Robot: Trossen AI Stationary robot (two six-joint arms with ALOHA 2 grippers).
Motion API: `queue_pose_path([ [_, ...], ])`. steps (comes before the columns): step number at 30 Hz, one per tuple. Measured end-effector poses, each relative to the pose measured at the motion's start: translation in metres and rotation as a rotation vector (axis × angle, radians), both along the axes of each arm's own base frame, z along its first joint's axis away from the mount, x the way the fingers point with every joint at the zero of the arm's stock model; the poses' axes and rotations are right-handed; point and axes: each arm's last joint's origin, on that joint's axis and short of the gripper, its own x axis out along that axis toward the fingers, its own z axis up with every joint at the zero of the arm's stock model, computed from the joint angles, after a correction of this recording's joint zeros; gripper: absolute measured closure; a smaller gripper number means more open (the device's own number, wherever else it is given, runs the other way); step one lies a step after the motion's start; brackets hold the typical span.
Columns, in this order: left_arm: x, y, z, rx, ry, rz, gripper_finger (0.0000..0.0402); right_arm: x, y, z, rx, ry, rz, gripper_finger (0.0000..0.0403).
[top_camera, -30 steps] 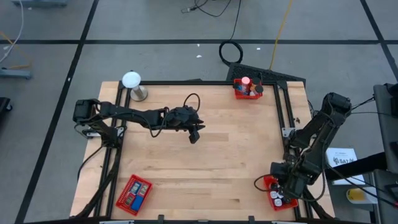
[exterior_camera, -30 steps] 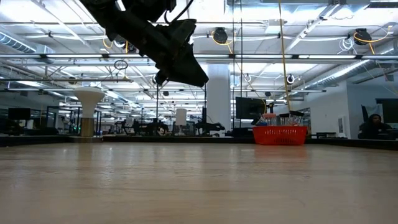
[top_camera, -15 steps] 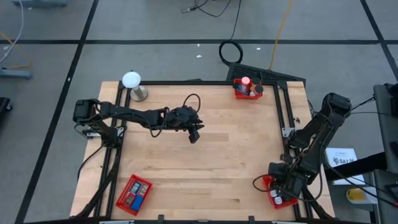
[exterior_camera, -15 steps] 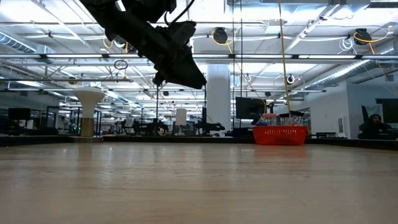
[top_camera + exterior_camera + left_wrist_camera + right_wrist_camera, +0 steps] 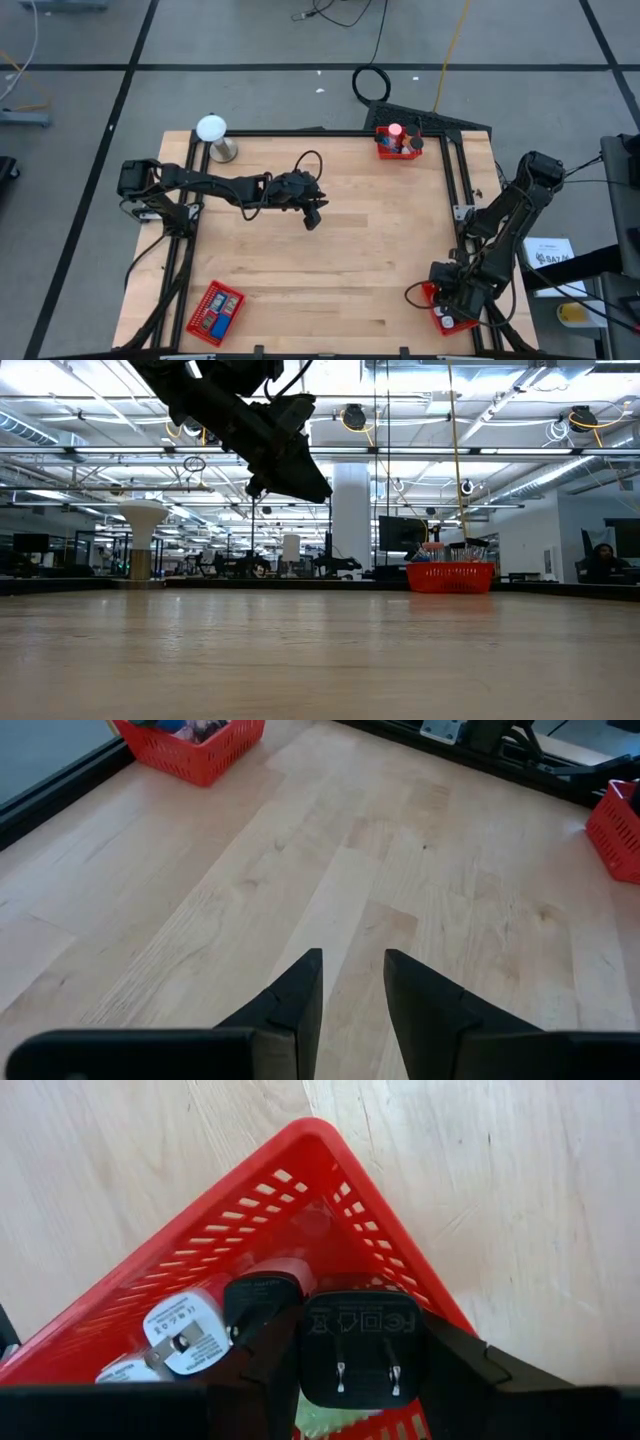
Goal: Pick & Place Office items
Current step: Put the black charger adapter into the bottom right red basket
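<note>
My right gripper [image 5: 357, 1320] hangs over the red mesh basket [image 5: 300, 1180] at the table's near right corner [image 5: 432, 295], shut on a black plug adapter [image 5: 360, 1365]. The adapter's two-pronged face is turned toward the wrist camera. Two white chargers [image 5: 185, 1342] and another black one [image 5: 262, 1295] lie in that basket. My left gripper [image 5: 313, 218] hovers above the middle of the table, open by a narrow gap [image 5: 352, 958], with nothing between its fingers. My right gripper pinches the black plug adapter by its two opposite side faces [image 5: 312, 1350] between its two fingers. The fingers come from above, pointing steeply down into the basket. The adapter sits square between them, prongs up. Whether its underside touches the chargers below is hidden.
A second red basket [image 5: 398, 142] with items stands at the far right edge, and a third [image 5: 215, 312] lies near the left front. A white ball on a metal stand [image 5: 212, 132] is at the far left corner. Bare wood lies between them.
My right gripper has tipped a little more steeply downward over the near-right basket.
</note>
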Motion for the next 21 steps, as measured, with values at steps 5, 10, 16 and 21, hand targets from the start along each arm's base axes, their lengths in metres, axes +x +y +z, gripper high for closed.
queue_pose_path([
  [5,0.0000,0.0000,0.0000,0.000,0.000,0.000,0.0293,0.0000,0.0000,0.0001,0.001,0.001,0.000,0.0241],
  [10,0.0000,0.0000,0.0000,0.001,0.000,0.000,0.0293,0.0001,0.0003,0.0002,0.007,0.001,-0.021,0.0226],
  [16,0.0000,0.0000,0.0000,0.002,0.001,-0.001,0.0293,0.0002,0.0007,0.0004,0.016,0.004,-0.045,0.0218],
  [21,0.0000,0.0000,0.0000,0.004,0.001,-0.003,0.0293,-0.0005,0.0022,0.0008,0.048,0.042,-0.045,0.0190],
])
